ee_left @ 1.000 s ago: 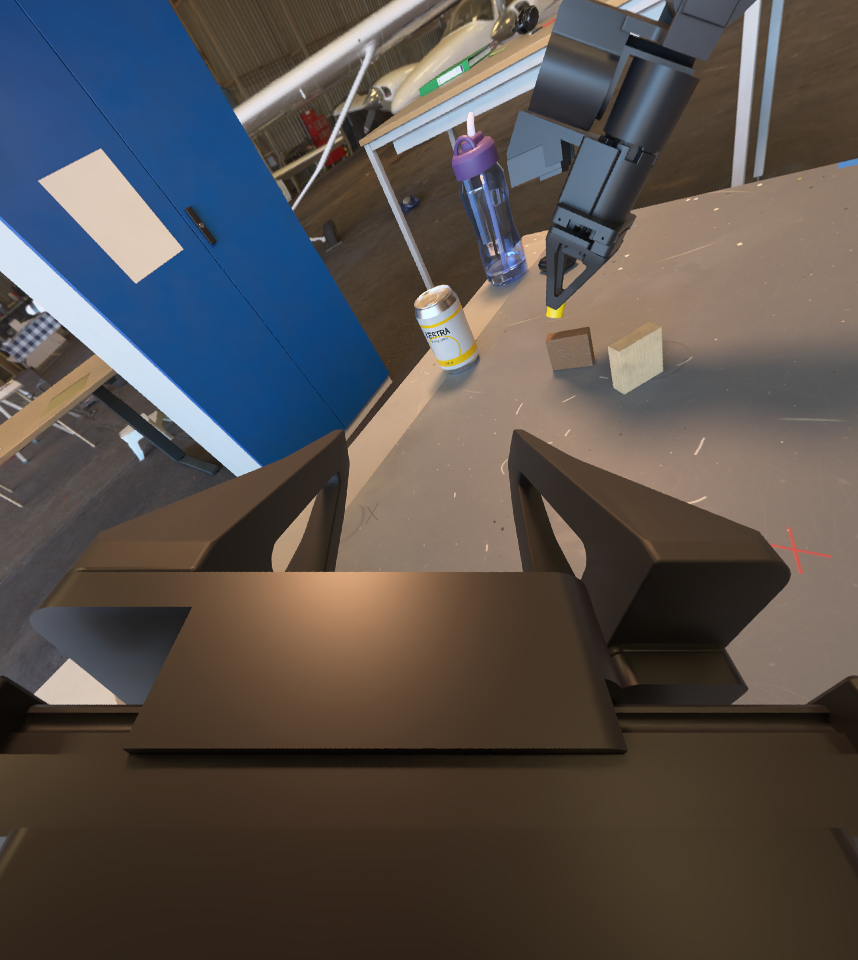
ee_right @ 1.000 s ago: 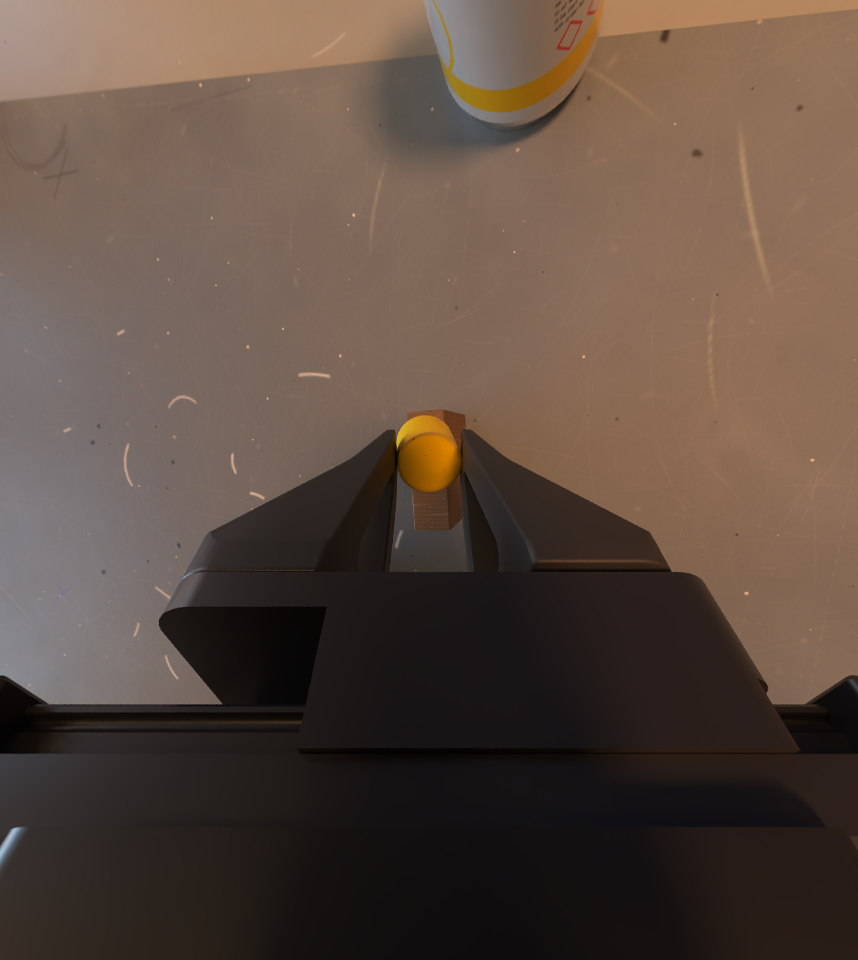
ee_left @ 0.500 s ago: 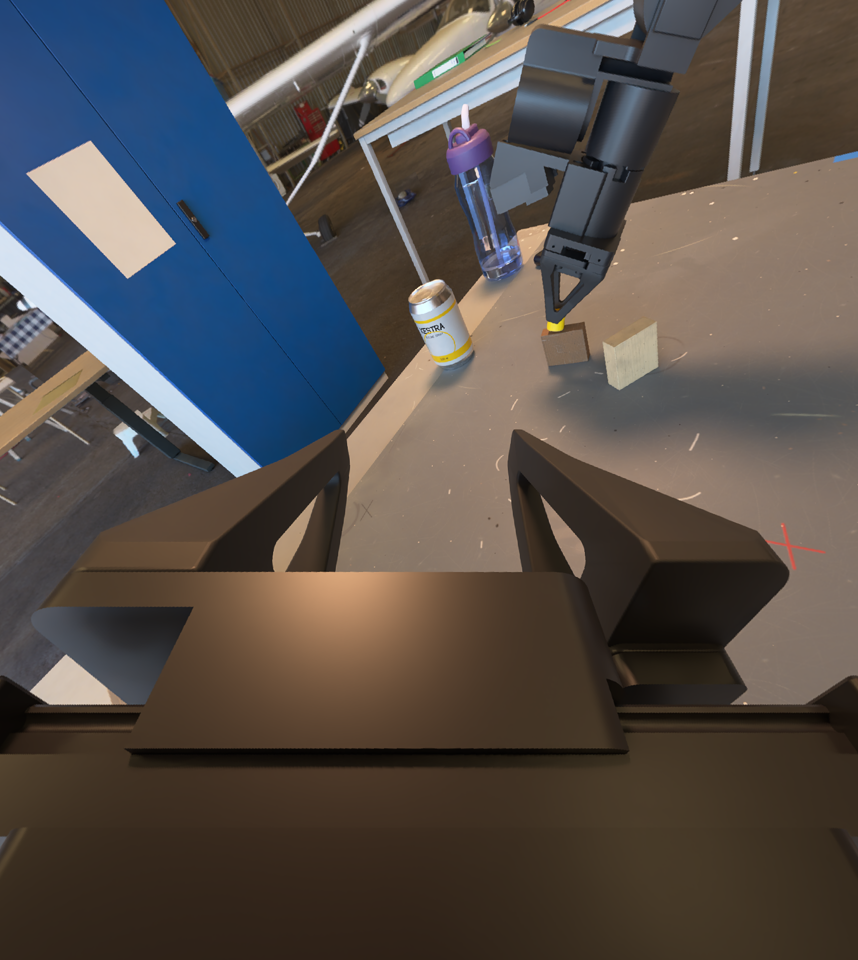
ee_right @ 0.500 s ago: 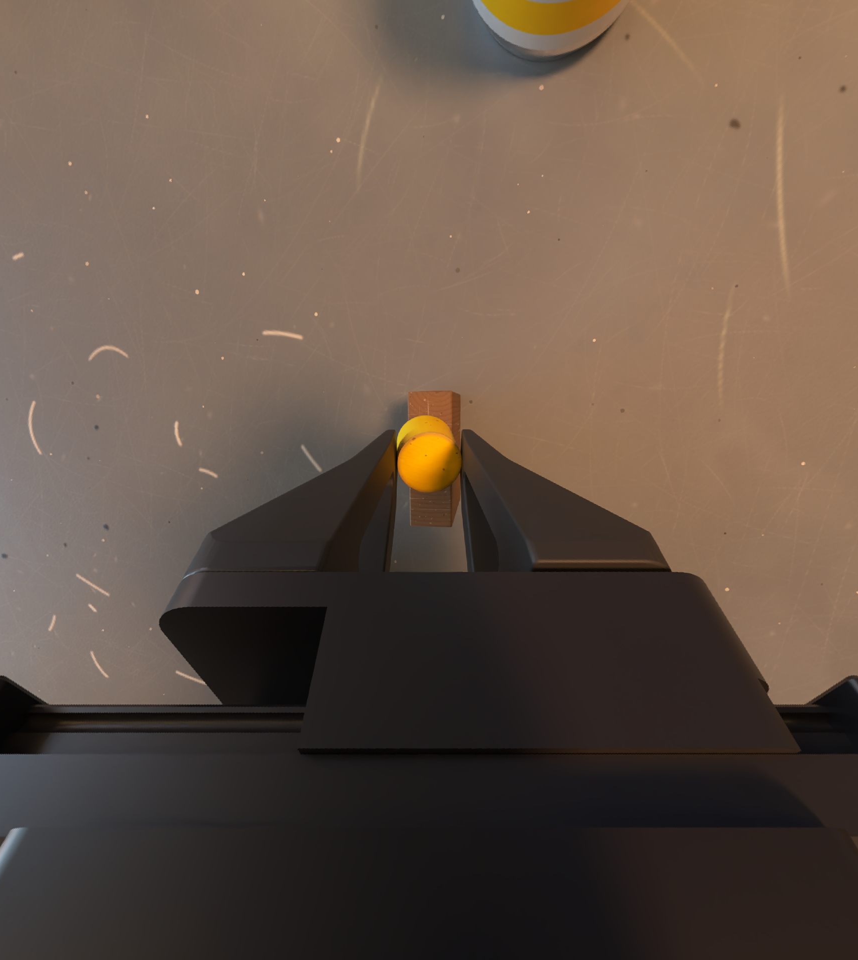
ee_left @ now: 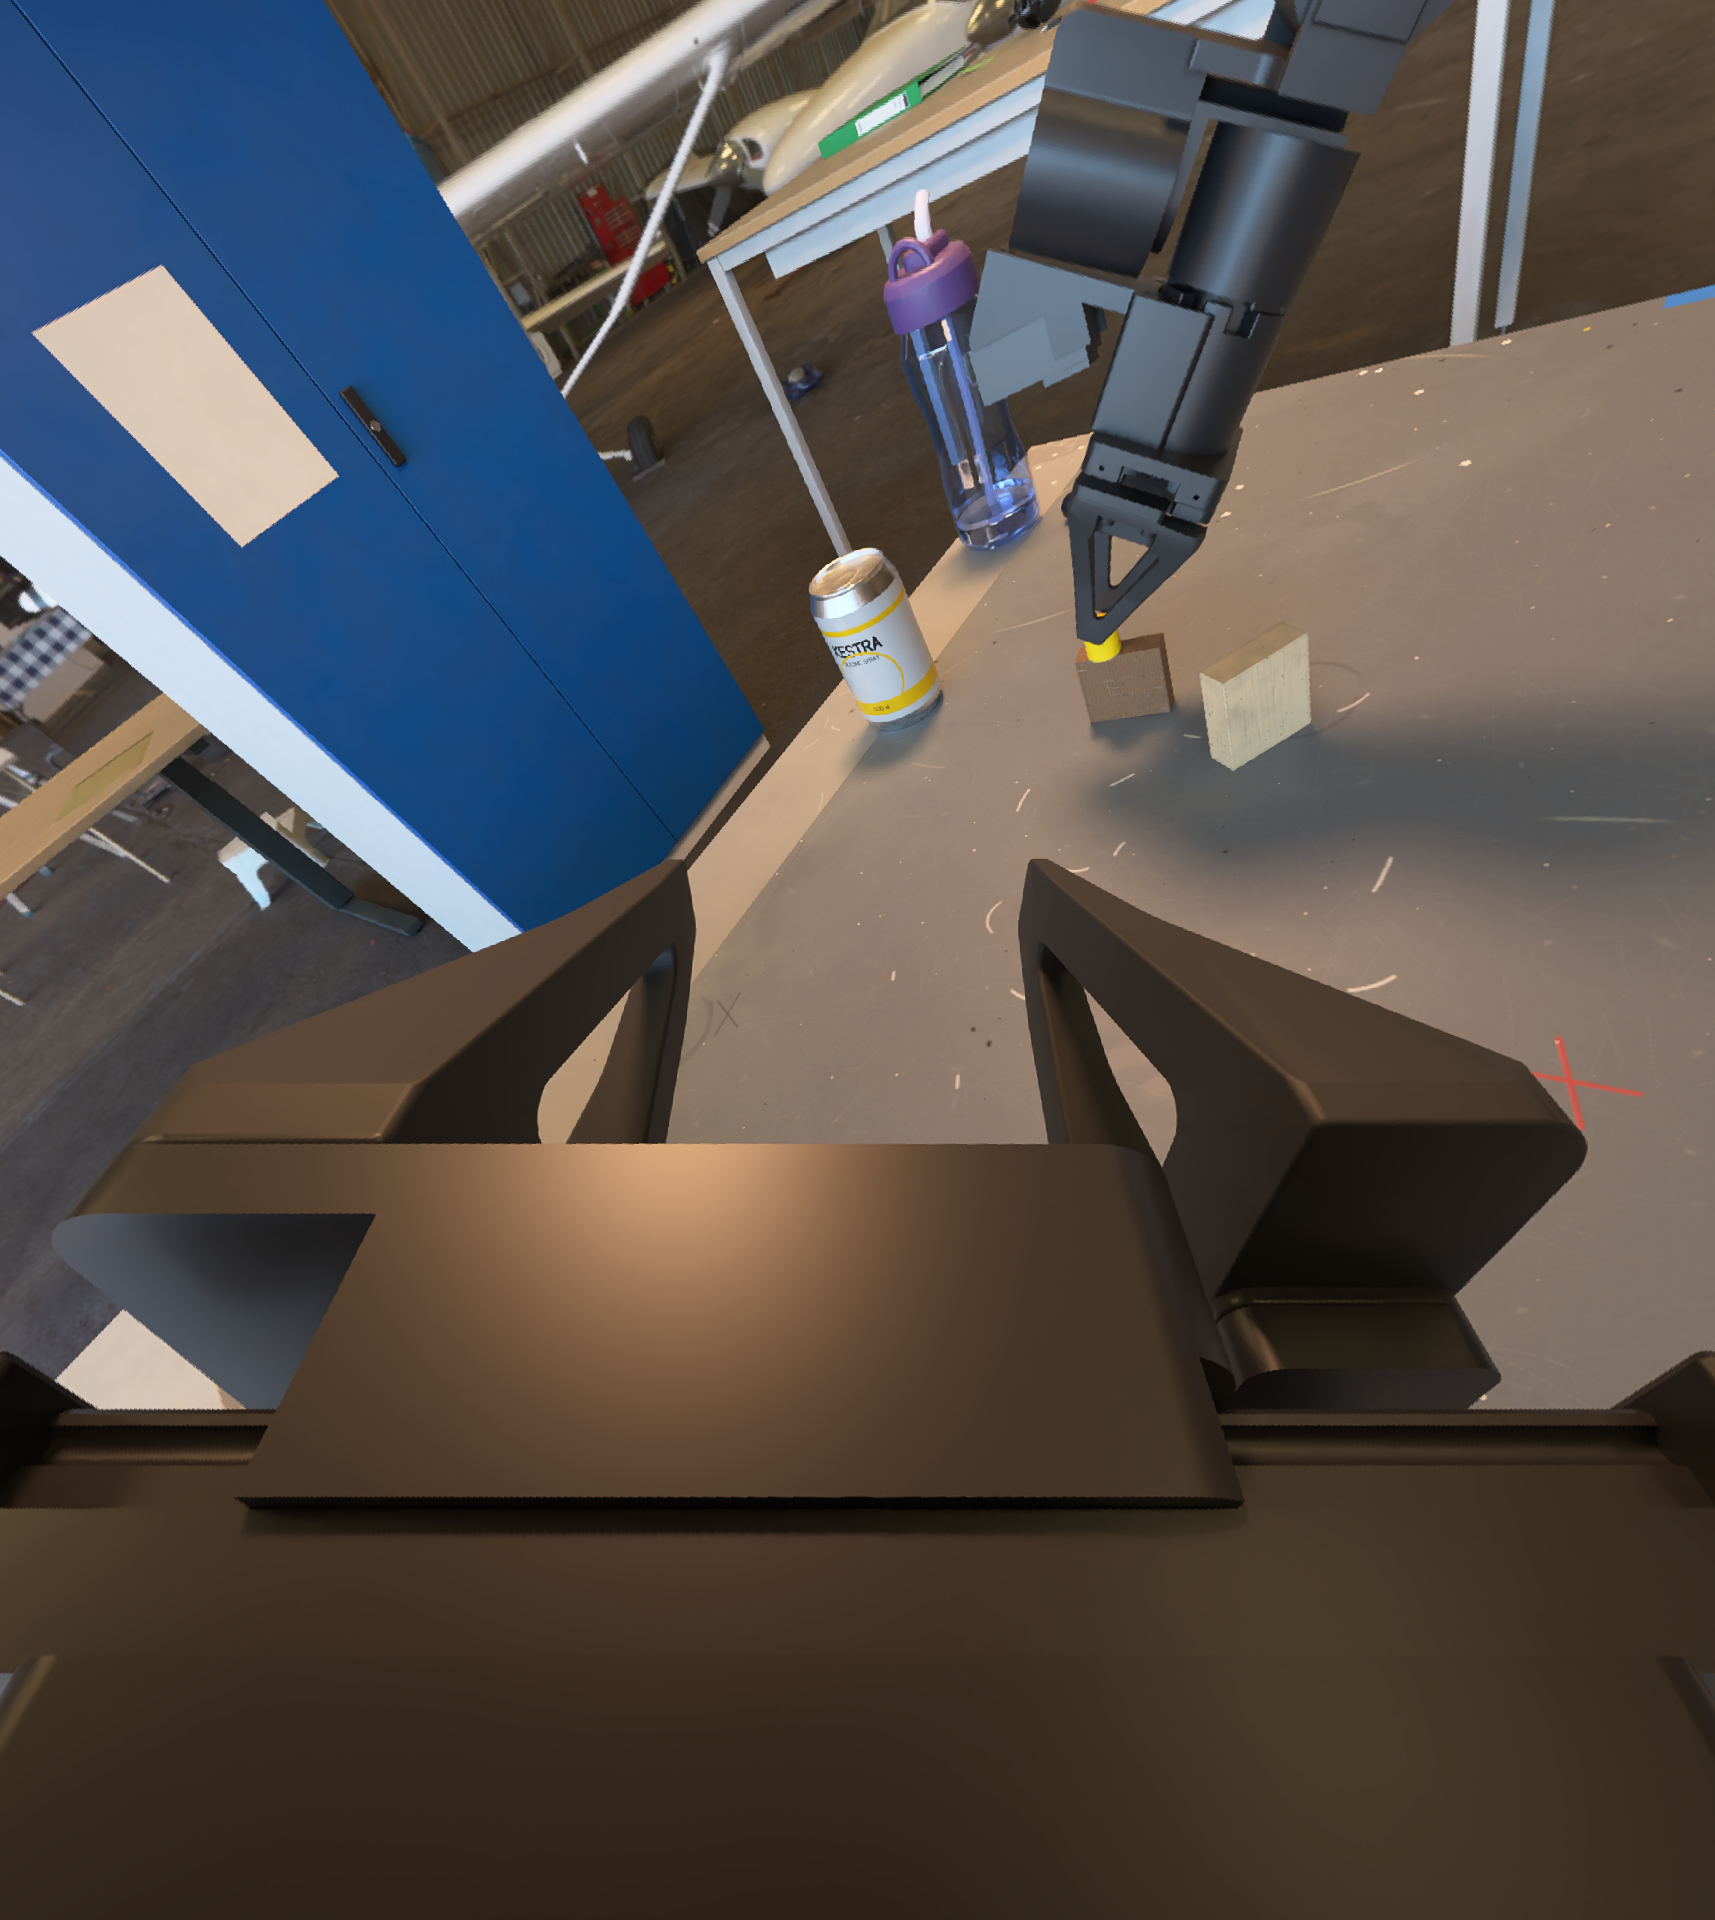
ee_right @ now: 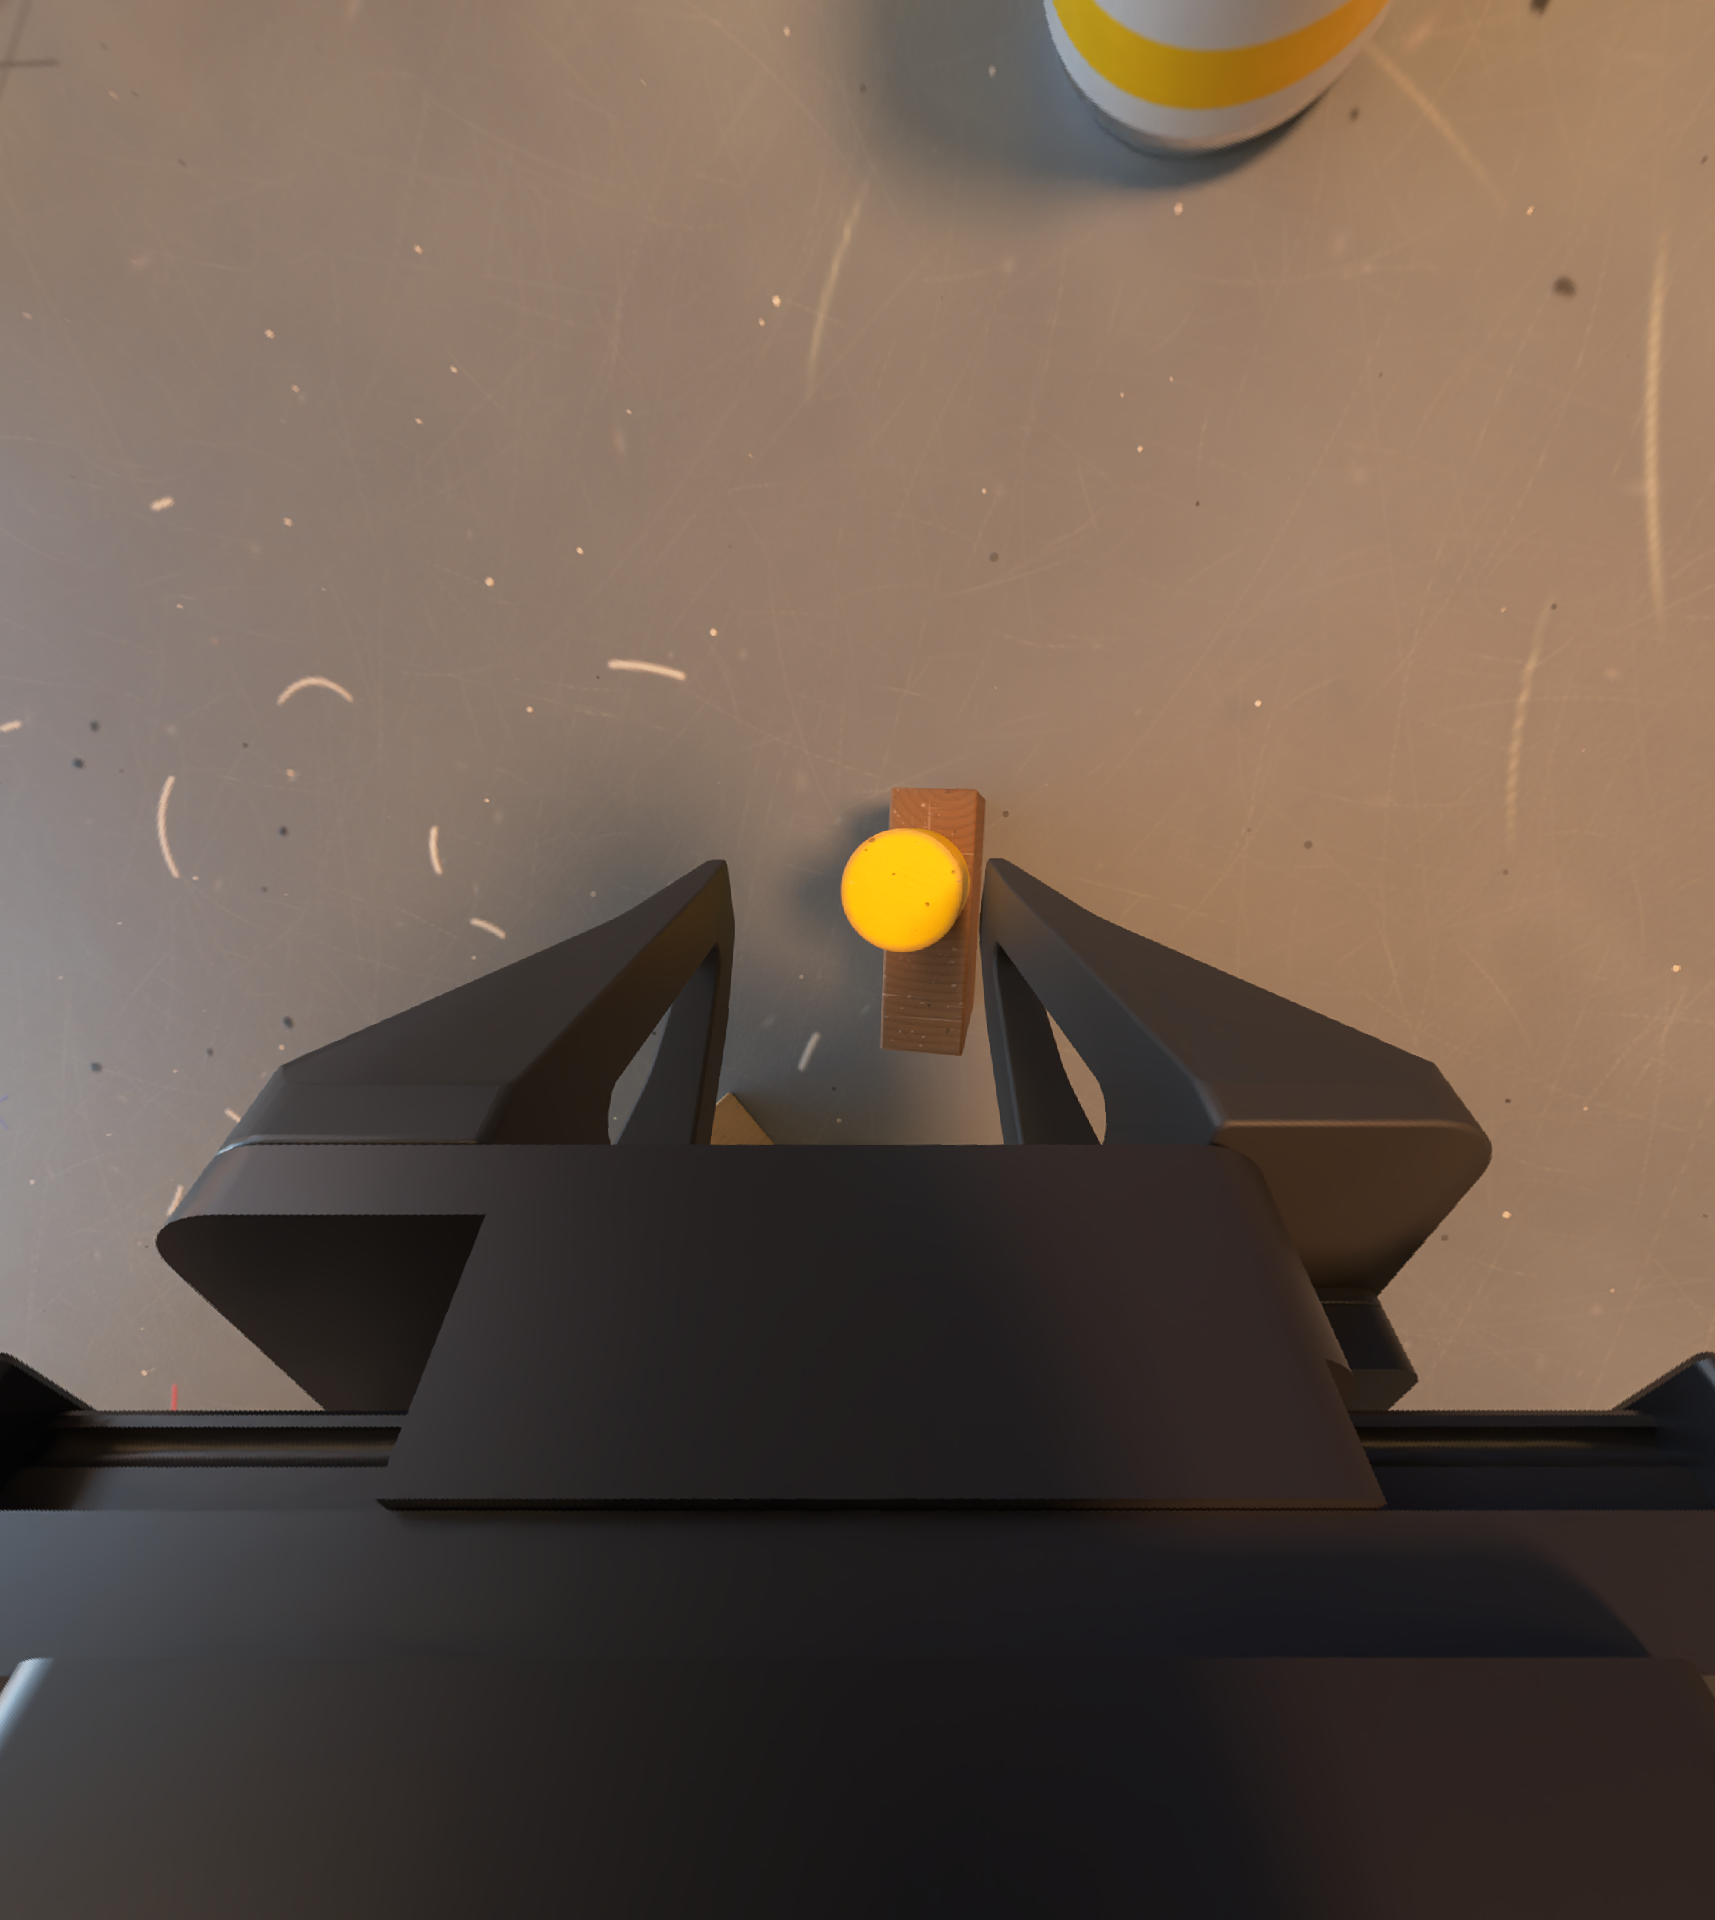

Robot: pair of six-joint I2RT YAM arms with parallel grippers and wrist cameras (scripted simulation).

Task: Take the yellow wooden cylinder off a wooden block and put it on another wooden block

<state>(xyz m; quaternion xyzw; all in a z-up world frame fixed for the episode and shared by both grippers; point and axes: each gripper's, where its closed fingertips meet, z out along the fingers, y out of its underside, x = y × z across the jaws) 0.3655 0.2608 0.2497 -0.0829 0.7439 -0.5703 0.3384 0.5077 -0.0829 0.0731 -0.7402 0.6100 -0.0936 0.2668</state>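
Observation:
The yellow wooden cylinder (ee_right: 903,888) stands upright on the narrow top of the brown wooden block (ee_right: 926,997). My right gripper (ee_right: 858,873) is open, with a finger on each side of the cylinder and a gap on the left. In the left wrist view the cylinder (ee_left: 1102,651) sits on the brown block (ee_left: 1128,686) under the right gripper (ee_left: 1102,623). A pale wooden block (ee_left: 1256,698) stands just right of it. My left gripper (ee_left: 858,873) is open and empty, well short of the blocks.
A white and yellow can (ee_left: 874,639) stands near the table's left edge and also shows in the right wrist view (ee_right: 1217,73). A clear bottle with a purple cap (ee_left: 967,416) stands behind it. A blue cabinet (ee_left: 313,468) is off the table to the left.
My right gripper lowered the cylinder onto the brown block, then opened and let it go. The left gripper has stayed open and empty.

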